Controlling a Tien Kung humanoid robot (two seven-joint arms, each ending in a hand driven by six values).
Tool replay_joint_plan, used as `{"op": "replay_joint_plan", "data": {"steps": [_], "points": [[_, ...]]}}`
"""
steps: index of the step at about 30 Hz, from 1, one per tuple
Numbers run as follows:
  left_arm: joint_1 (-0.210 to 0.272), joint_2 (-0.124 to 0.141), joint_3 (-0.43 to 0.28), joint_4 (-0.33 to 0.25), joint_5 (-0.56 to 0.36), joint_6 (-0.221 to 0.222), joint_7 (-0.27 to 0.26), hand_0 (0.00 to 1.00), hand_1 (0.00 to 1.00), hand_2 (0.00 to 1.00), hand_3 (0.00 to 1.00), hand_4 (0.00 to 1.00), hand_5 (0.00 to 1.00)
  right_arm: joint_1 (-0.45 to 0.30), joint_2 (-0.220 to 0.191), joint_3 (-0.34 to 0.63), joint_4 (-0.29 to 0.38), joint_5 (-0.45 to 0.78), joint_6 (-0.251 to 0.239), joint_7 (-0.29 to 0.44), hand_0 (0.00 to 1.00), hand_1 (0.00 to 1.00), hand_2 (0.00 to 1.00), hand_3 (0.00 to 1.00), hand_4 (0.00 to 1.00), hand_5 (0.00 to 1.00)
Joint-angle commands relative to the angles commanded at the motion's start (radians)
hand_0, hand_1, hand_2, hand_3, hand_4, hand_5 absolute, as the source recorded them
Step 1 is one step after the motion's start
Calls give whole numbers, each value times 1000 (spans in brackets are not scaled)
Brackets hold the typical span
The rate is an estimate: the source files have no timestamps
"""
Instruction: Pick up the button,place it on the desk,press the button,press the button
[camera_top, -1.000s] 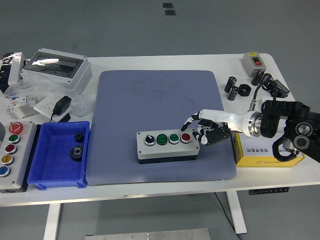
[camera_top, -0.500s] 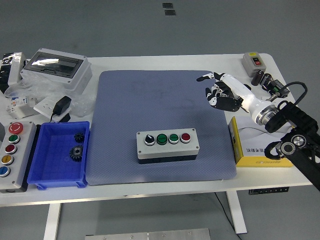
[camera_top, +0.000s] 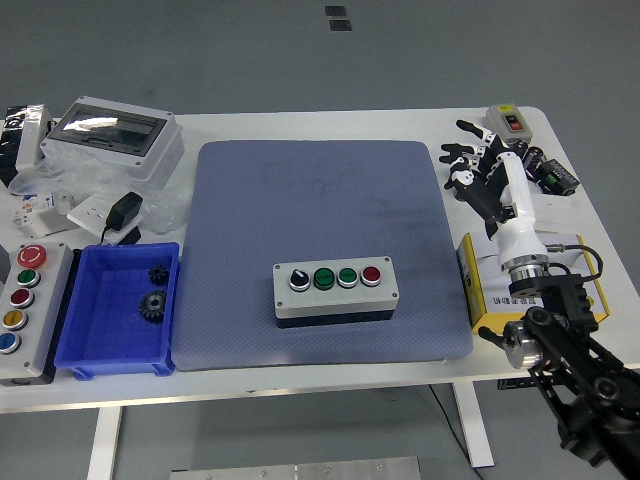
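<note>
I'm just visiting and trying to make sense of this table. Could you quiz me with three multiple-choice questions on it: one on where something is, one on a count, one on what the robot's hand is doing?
1. Where does the grey four-button control box sit?
A. in the blue plastic bin
B. on the blue-grey mat
C. on the yellow box

2. How many black gears lie in the blue plastic bin?
A. two
B. four
C. none

3. What is the robot's white-and-black right hand doing?
A. pressing the red button
B. gripping the control box
C. holding nothing, far right of the table

Answers:
1 B: the box rests on the blue-grey mat.
2 A: two gears show in the bin.
3 C: its fingers are spread, well clear of the box.
</note>
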Motion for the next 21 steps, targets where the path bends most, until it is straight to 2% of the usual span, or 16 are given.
{"op": "replay_joint_plan", "data": {"steps": [5,6,13,21], "points": [[0,0,-1,0,-1,-1,1,603,600,519,597,625,167,-12,-1,19,1,39,27,-3,851,804,808,800,909,998],[0,0,0,0,-2,-1,1,603,600,519,597,626,168,-17,-2,23,4,46,37,-11,870,819,829,805,945,998],[0,3,4,0,-7,-3,1,604,600,519,596,626,170,-47,-11,48,29,79,103,-58,867,809,820,804,937,998],[1,7,6,0,-5,-5,1,605,600,519,597,626,172,-65,-18,70,39,114,119,-77,854,797,806,798,938,998]]}}
